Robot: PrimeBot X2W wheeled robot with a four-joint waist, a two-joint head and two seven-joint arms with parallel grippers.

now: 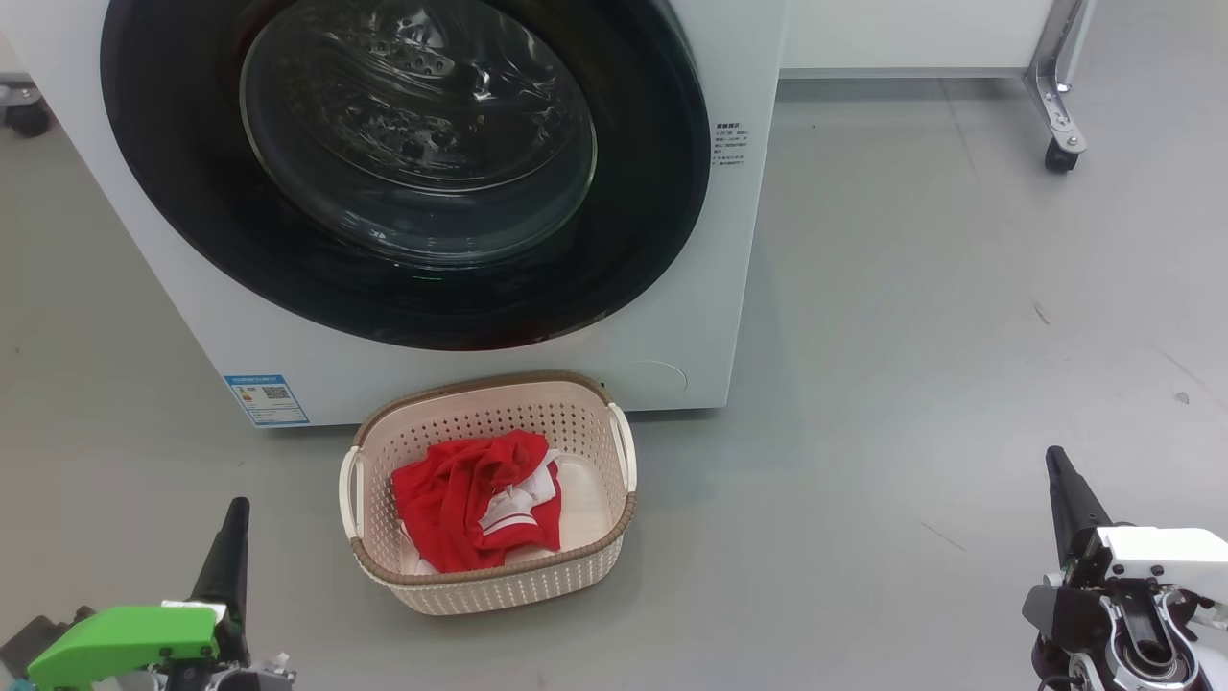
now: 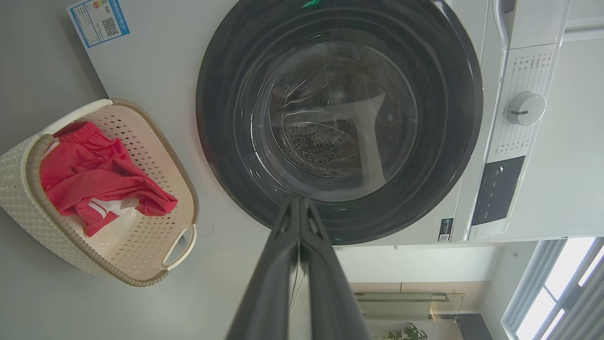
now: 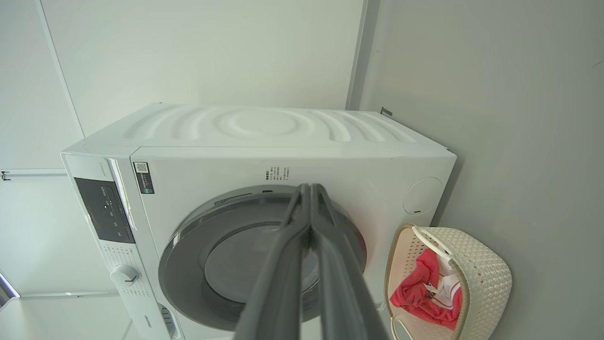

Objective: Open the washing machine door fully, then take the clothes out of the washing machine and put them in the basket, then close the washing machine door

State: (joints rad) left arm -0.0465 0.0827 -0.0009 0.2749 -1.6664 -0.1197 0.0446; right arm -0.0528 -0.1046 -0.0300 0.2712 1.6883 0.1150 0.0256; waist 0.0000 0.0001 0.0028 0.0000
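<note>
— Black jaws first: how do they stand?
— Your left jaws at seven o'clock and your right jaws at five are both pressed together, holding nothing, high above the floor.
— And the load?
— At six, the basket (image 1: 499, 593) holds the clothes (image 1: 460, 499), just before the washing machine (image 1: 691, 317). At eleven, the washing machine door (image 1: 173, 192) looks shut.
— Which step, then?
— The last, I judge: you need only confirm the latch.
— Any writing?
— A blue label (image 1: 267, 398) with a QR code at eight, and small print (image 1: 729, 144) at one. Both are too small to read.
</note>
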